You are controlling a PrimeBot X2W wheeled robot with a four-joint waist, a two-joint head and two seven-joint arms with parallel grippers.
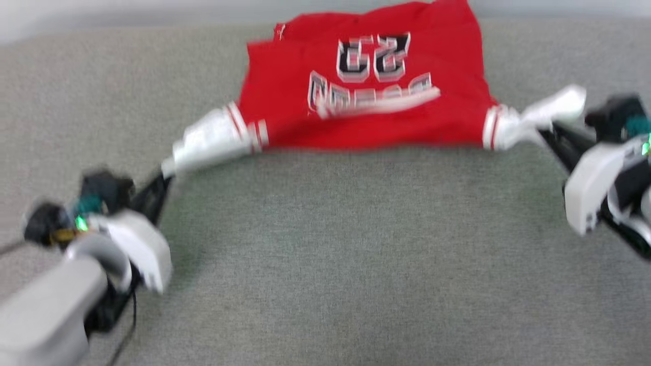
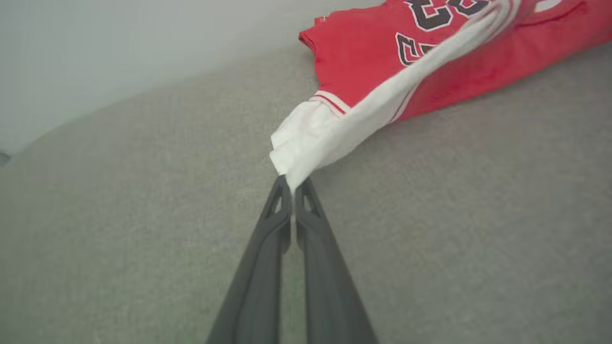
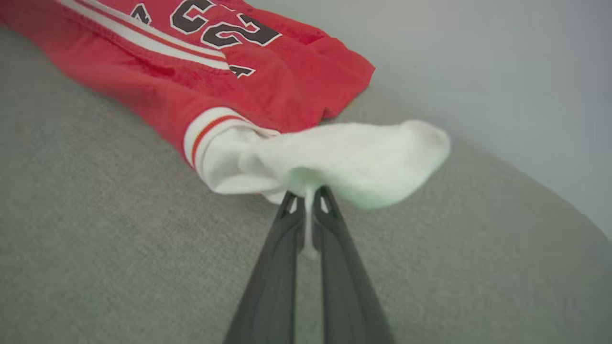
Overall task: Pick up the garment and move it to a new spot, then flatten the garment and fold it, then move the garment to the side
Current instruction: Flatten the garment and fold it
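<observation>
Red T-shirt (image 1: 366,91) lies on the grey fabric surface (image 1: 356,254) toward its far edge, print upside down from the head view, body rumpled with a white band across the lettering. Left gripper (image 2: 291,191) is closed on the tip of the white left sleeve (image 2: 311,138). Right gripper (image 3: 311,200) is closed on the bunched right sleeve (image 3: 344,157), a sliver of cloth showing between its fingers. Judged step: spreading the shirt flat by the sleeves. To do it well, draw both pinches apart evenly and low, at matched height, so the body slides rather than lifts. Both grips are shallow, so sharp tugs risk slipping. Head view is blurred, so the lie of the hem is unclear.
</observation>
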